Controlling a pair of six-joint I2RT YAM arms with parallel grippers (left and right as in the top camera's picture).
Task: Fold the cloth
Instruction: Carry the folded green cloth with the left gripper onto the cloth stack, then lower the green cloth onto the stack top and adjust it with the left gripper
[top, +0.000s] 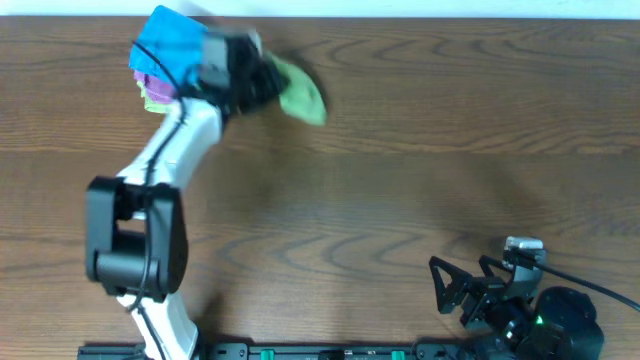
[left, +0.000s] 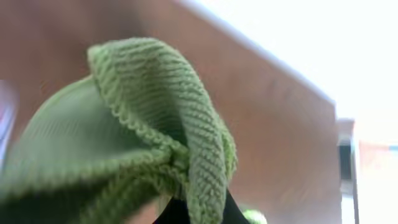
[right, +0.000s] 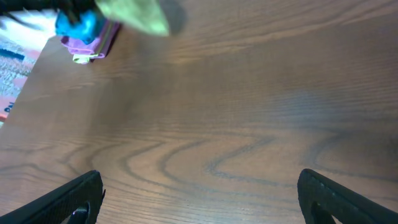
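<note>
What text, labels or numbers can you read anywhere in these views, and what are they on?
Nothing is legible in any view.
Printed white sheet at the far left of the right wrist view: lines of print, too blurred to read.
Light green knitted microfibre cloth: no lettering or tag shows.

A brown wood-grain laminate table (top: 420, 170) fills nearly every view, its dark grain in long swirls. A pale white strip (top: 400, 8) runs along the table's far edge. In the left wrist view, glaring white light (left: 311, 37) washes out everything past the table. A blurred red, white and blue printed surface (right: 11, 68) lies off one table edge.
</note>
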